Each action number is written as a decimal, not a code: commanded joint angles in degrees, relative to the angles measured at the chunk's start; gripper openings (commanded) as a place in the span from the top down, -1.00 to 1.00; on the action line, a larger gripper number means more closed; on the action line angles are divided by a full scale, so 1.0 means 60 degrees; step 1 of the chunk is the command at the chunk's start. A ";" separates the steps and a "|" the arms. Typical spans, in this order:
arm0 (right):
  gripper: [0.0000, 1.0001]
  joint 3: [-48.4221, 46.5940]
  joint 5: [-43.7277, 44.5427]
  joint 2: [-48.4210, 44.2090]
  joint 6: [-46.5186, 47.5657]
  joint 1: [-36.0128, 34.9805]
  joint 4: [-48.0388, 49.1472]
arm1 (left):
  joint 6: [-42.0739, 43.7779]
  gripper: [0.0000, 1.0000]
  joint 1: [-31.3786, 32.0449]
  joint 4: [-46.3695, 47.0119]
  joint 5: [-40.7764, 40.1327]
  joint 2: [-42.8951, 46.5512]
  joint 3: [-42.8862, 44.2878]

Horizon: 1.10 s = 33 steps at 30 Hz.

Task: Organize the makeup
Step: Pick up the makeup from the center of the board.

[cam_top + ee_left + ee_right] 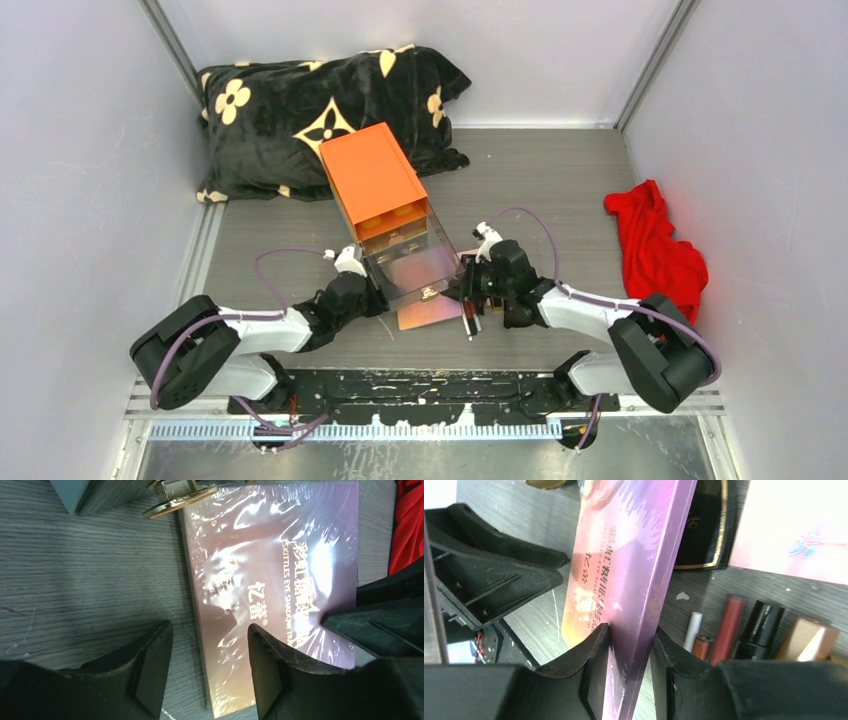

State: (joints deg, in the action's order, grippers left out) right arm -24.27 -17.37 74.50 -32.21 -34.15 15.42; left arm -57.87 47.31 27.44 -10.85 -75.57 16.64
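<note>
I am watching the right gripper (629,642) clamping the pink palette (624,580), one finger pressing each side of it, so the palette is standing tilted between them in the right wrist view. I cannot tell whether it is clear of the table (540,180). Just beside it a red tube (729,625), a black tube (765,625) and a gold tube (806,640) are lying side by side on the boards, with a black compact (701,525) beyond them.

The left gripper (207,642) is hanging with its fingers apart and holding nothing. The palette's long edge is running between them, so one finger (267,670) is sitting over the wrapped cover and the other is over bare table.

From above, both grippers are meeting at the front of the orange-topped box (372,180), and the palette is poking out under its clear drawer (410,262). A red cloth (655,245) is lying well off to the right.
</note>
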 commanded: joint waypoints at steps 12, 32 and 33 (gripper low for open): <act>0.99 0.0216 0.1359 -0.1183 0.0604 0.1035 -0.0594 | 0.0498 -0.16 0.0095 -0.0935 -0.0527 0.0931 -0.0258; 0.99 -0.2102 0.1990 -0.2909 0.1469 0.1297 -0.3721 | 0.0680 -0.16 0.0088 -0.1372 -0.0576 0.1158 0.0004; 0.99 -0.2202 0.1974 -0.2933 0.1495 0.1303 -0.3800 | 0.0683 -0.16 0.0094 -0.1387 -0.0603 0.1181 0.0009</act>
State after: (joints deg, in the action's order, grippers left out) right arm -32.71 -7.18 59.02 -25.45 -26.76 -6.37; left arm -55.05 47.64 20.91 -12.51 -69.95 15.53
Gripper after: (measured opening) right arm 0.271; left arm 0.579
